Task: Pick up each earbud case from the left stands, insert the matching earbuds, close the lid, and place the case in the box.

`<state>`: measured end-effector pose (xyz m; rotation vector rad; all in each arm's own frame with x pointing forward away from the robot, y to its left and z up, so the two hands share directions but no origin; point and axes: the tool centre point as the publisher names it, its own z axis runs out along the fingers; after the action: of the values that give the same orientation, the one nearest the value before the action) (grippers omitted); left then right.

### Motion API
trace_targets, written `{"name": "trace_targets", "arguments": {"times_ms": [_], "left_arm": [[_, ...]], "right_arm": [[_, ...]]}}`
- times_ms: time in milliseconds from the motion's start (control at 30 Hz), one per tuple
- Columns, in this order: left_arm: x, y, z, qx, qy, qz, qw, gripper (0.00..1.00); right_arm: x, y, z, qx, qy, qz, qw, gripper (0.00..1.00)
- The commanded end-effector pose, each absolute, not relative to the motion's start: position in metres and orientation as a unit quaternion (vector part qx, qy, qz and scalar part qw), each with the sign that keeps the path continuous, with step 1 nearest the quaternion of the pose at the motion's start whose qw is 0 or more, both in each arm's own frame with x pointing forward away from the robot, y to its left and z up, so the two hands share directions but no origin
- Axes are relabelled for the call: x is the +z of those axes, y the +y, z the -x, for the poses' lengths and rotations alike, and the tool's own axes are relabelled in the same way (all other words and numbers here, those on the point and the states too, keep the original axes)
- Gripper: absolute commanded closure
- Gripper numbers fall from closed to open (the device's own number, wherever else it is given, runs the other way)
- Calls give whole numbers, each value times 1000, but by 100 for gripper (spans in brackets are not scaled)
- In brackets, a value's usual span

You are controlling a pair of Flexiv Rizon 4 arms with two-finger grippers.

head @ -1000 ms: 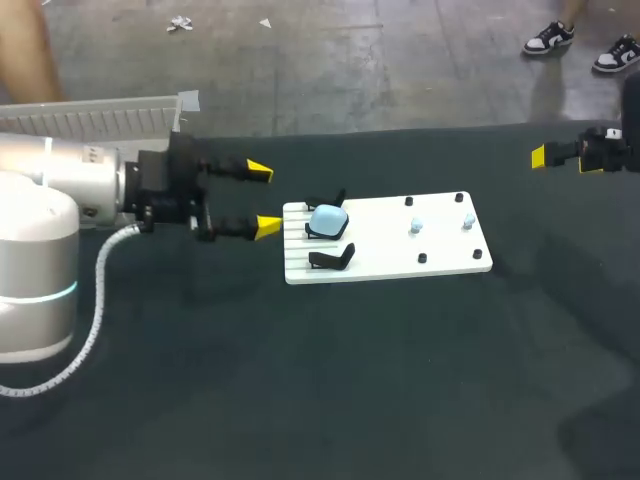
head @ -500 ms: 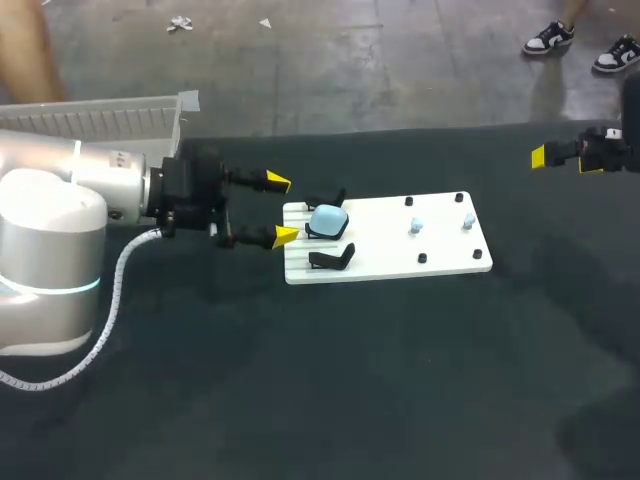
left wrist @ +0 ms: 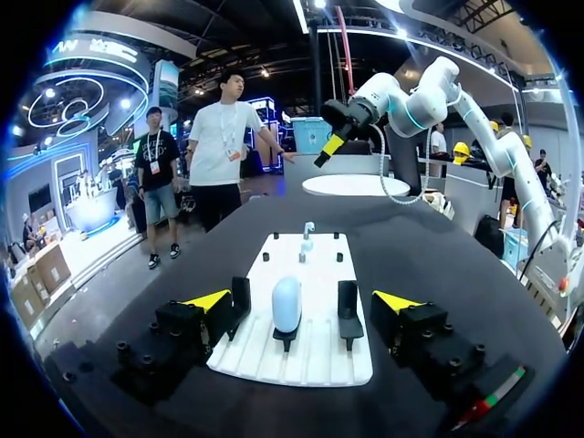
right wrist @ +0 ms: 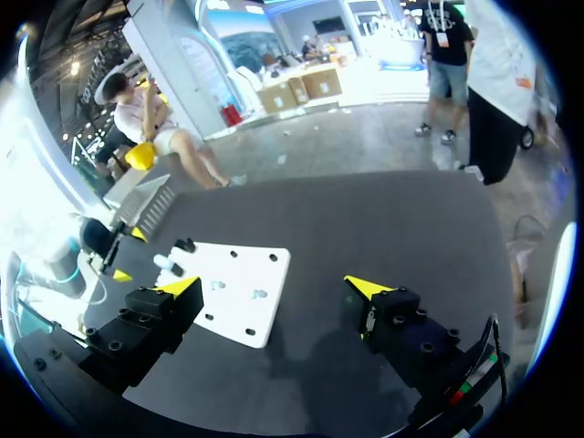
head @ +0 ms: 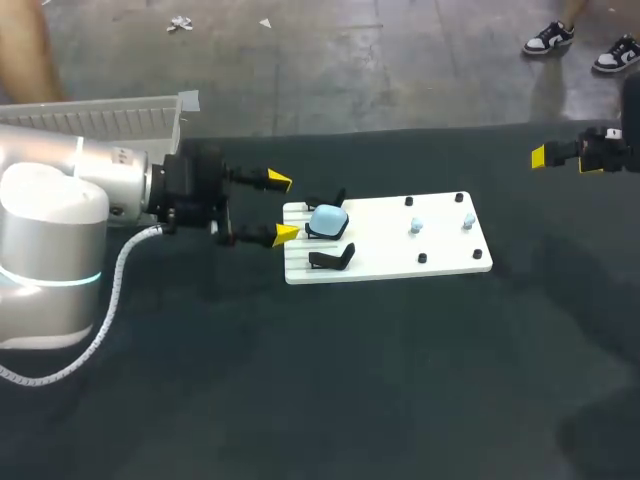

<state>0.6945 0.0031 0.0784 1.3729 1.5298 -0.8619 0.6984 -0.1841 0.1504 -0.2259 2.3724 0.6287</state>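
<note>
Left wrist view: the left gripper (left wrist: pixel 302 300) stands wide open at the near edge of the white board (left wrist: pixel 315 351). The pale blue earbud case (left wrist: pixel 286 304) sits upright on the middle stand (left wrist: pixel 285 341) ahead of the gripper, untouched.

Hazards, as judged:
- The empty stands (left wrist: pixel 347 310) flank the case, so closing fingers may strike them first.
- An off-centre approach may tip the case or shove the board.

The right gripper (right wrist: pixel 274 286) is also wide open and empty, well apart from the board.

Not resolved:
- The case's lid seam.
- The earbuds (head: pixel 417 226), which are too small to detail.
- The box (head: pixel 95 120), partly behind the left arm.
</note>
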Motion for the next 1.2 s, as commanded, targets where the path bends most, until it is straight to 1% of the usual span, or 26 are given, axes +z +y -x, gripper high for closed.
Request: {"name": "trace_targets", "arguments": {"times_ms": [33, 433, 833, 900, 933, 1000, 1067, 1100, 1133, 1167, 1200], "left_arm": [[67, -5, -703, -352, 615, -558, 431, 0], [47, -14, -721, -331, 643, -557, 408, 0], [40, -23, -715, -318, 645, -569, 399, 0], [38, -24, -716, -318, 645, -569, 399, 5], [38, -25, -716, -319, 645, -569, 399, 13], [37, -26, -716, -320, 645, -568, 398, 19], [37, -27, -716, -321, 644, -568, 399, 21], [37, -28, -716, -322, 643, -569, 399, 32], [37, -28, -715, -322, 643, -568, 399, 46], [37, -29, -715, -323, 643, -568, 399, 53], [37, -29, -715, -324, 642, -569, 399, 57]], "right_arm": [[150, -184, -699, 241, 908, 87, 332, 0], [150, -184, -699, 241, 908, 87, 332, 0], [150, -184, -699, 241, 908, 87, 332, 0], [150, -184, -699, 241, 908, 87, 332, 0], [150, -184, -699, 241, 908, 87, 332, 0], [150, -184, -699, 241, 908, 87, 332, 0], [150, -184, -699, 241, 908, 87, 332, 0], [150, -184, -699, 241, 908, 87, 332, 0], [150, -184, -699, 241, 908, 87, 332, 0], [150, -184, -699, 241, 908, 87, 332, 0], [150, -184, -699, 241, 908, 87, 332, 0]]}}
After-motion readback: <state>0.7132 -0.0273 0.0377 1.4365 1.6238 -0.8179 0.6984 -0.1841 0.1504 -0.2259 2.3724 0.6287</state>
